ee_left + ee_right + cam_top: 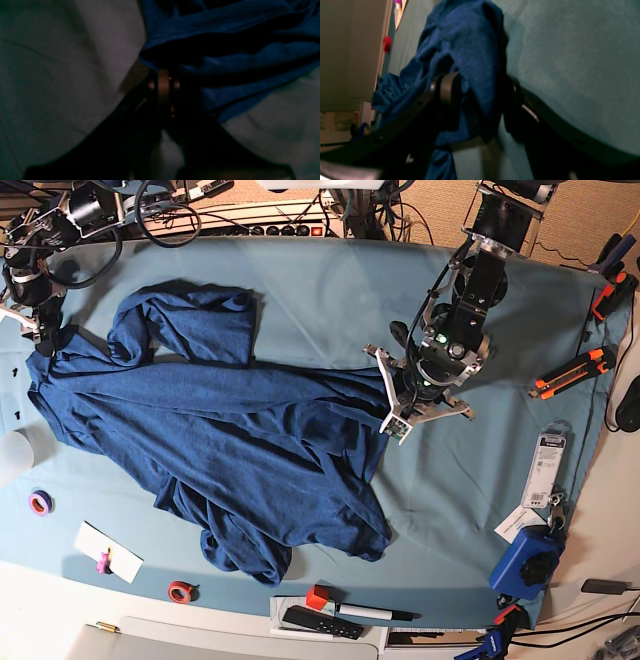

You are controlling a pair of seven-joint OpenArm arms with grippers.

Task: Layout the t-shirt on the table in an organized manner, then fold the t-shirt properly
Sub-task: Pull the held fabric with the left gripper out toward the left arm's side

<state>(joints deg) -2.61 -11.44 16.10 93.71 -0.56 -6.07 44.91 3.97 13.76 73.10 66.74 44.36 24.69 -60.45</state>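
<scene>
The dark navy t-shirt (250, 440) lies crumpled and spread across the left and middle of the teal-covered table (330, 290), with long folds running between the two arms. My left gripper (393, 395) is at the shirt's right edge. In the left wrist view it (163, 75) is shut on a fold of the shirt (237, 55) well above the table cloth (62, 75). My right gripper (42, 340) is at the shirt's far left corner. Its fingers (447, 100) stand wide around a thick bunch of the shirt (470, 37), lifted off the table (570, 50).
Two tape rolls (40, 502) (181, 591), a white card (108, 552) and a marker with a remote (345, 612) lie along the front edge. At the right are orange-black tools (570, 375), a packet (548, 470) and a blue device (528, 565). Cables crowd the back left.
</scene>
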